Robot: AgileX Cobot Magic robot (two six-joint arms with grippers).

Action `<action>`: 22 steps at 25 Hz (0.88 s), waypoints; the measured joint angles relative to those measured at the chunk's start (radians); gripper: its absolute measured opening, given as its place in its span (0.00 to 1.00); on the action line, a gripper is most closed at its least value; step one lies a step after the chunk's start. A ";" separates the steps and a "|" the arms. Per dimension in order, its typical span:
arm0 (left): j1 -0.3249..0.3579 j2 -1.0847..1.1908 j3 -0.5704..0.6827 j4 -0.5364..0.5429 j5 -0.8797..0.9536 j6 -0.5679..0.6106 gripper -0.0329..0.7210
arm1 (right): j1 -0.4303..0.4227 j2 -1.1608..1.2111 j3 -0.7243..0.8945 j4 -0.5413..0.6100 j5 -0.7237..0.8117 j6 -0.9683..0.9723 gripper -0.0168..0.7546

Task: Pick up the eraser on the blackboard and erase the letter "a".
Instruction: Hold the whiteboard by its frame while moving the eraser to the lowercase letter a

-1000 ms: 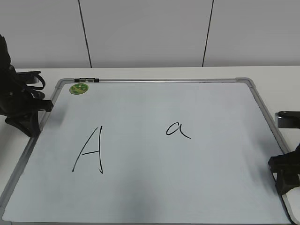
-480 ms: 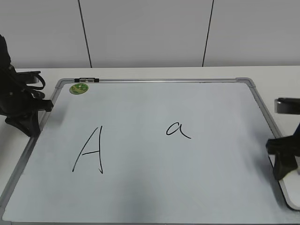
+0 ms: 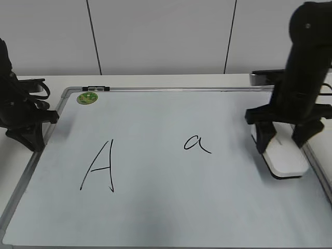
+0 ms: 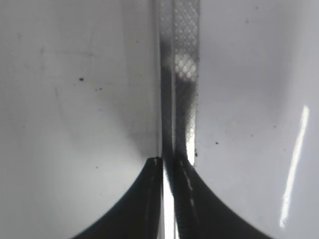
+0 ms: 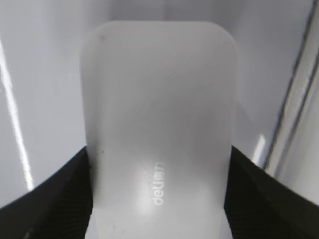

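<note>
My right gripper [image 3: 283,140] holds the eraser [image 3: 283,157], which is just above the blackboard [image 3: 155,218] near its right edge, well apart from the letter "a" [image 3: 196,143]. In the right wrist view the eraser [image 5: 158,119] fills the space between my two fingers, one dark pad [image 5: 55,199] at each long side; the jaws are spread about as wide as the block. The pads are pressing the plastic, though the contact lines are blurred. I judge the step in hand to be the carry: the tool is gripped, and the eraser is lifted off the board. My left gripper [image 4: 167,199] is parked at the board's left frame, fingers closed on it. The capital "A" [image 3: 99,166] and the green magnet [image 3: 87,97] sit on the left half, out of the working path. The next move calls for carrying the block leftward to the small letter and rubbing with the felt base kept flat.
</note>
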 joint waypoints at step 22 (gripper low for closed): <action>0.000 0.000 0.000 -0.002 0.002 0.000 0.12 | 0.128 0.378 -0.460 0.008 0.068 -0.029 0.70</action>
